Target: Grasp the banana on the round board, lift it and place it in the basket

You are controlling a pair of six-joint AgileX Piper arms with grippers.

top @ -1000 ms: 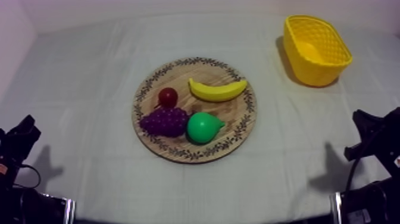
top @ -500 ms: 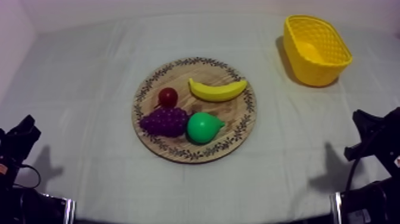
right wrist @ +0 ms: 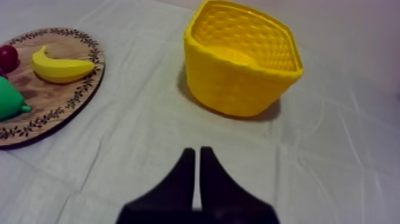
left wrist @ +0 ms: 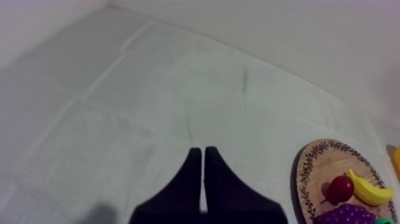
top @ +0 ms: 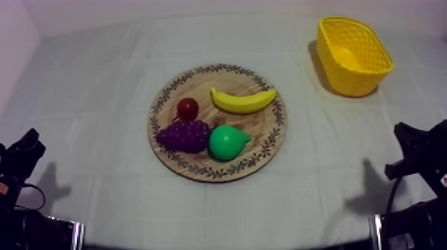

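banana [top: 243,101] on board [top: 266,136], basket [top: 354,56] apart

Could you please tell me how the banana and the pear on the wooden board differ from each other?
The banana is yellow; the pear is green. The banana is long and curved; the pear is rounded with a tapered tip. In the top view, the banana lies on the far part of the wooden board, while the pear sits nearer the camera, beside the grapes. Both are toy fruit resting on the wooden board.

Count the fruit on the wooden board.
4: banana farthest back, small red fruit to its left, grapes nearer, pear right of grapes. None looks hidden.
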